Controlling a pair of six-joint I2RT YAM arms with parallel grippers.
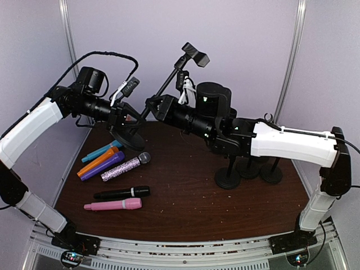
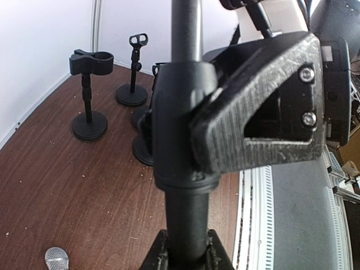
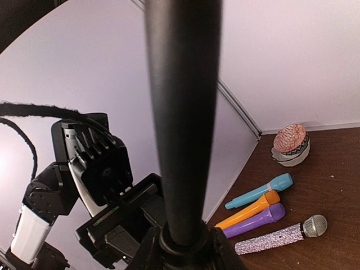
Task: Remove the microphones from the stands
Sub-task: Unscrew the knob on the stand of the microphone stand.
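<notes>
Progress prob. late: clamping tilted stand (image 1: 163,88) near its base (image 1: 130,139) w/ left gripper (image 1: 129,119), pinching pole (image 3: 183,112) just above w/ right gripper (image 1: 152,107), seeing stand's clip (image 1: 195,55) seemingly empty, mics (image 1: 125,168) lying beside base.

- no text, brand or number can be read on the microphone stand (image 2: 185,169) or the microphones (image 1: 125,167).
- green strip (image 3: 106,217) on a black wrist housing (image 3: 101,163): too blurred to read.

Six microphones (image 1: 121,170) lie on the desk (image 1: 180,205) in front of the tilted microphone stand (image 1: 163,90). Four upright stands (image 1: 251,170) are grouped to its right, further forward.
</notes>
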